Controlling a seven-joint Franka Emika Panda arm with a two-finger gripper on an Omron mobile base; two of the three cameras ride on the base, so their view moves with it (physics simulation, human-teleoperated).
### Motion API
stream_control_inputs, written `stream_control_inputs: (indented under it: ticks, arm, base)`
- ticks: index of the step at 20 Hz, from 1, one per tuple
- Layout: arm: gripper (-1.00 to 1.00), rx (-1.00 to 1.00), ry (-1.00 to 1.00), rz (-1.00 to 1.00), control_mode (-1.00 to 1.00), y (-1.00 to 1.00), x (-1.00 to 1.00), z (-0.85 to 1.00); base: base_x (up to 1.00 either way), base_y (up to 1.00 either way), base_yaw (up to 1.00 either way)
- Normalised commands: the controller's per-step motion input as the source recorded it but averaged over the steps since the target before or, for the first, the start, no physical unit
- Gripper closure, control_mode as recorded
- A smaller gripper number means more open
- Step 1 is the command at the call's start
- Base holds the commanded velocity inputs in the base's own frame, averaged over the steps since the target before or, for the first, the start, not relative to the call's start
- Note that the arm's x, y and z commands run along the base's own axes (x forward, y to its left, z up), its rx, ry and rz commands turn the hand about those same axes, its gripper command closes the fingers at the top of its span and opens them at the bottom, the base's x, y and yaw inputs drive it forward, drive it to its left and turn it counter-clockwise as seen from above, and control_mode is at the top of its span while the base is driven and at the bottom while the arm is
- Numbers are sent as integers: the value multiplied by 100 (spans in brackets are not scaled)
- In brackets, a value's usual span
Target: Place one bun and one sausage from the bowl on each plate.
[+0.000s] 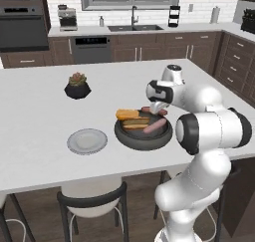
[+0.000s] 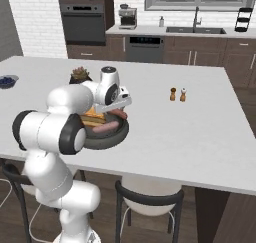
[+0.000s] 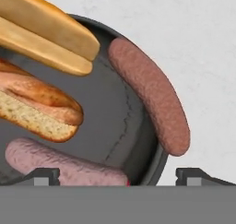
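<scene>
Bowl (image 1: 143, 136) sits on the white bench (image 1: 40, 106), near the front edge, w/ the grey plate (image 1: 87, 141) just beside it on the left as the left base view shows it. Plate is bare. 2nd plate: can't place it from here.

Contents, hand view: two buns (image 3: 44, 27), side by side, and two sausages. One sausage (image 3: 150, 94) lies along the bowl's rim, slightly curved, one end riding up on the rim (image 3: 156, 165). Other sausage (image 3: 64, 165) lies low in the bowl, close to the fingertips.

Gripper (image 1: 159, 108) hovers over the bowl's far side, fingers spread wide, nothing between them.

Handling, my est.:
- Sausages: light, firm but rounded, smooth skin, so prob. slippery. Take at mid-length, fingers across the short axis; an end grip would likely let it swing or roll out.
- Rim sausage looks the easier pick: clear of the buns, room on both sides.
- Buns: v. light, soft, will crush under a hard pinch. Grip across the width, gently. The upper one is free; the lower is too.
</scene>
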Motion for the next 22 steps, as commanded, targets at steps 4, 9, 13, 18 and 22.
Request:
stream_control_inputs:
  ticks: [4,9,13,18,22]
  arm:
    - [-100,-4,0,5,-100,0,33,-16]
    - [-100,-1,0,1,-100,0,49,-11]
    - [-100,0,1,0,-100,0,45,-7]
    - [-100,0,4,0,-100,-1,30,-19]
    - [-100,0,4,0,-100,-6,8,-22]
  base:
    - [0,0,0]
    - [0,0,0]
    - [0,0,0]
    - [0,0,0]
    - [0,0,0]
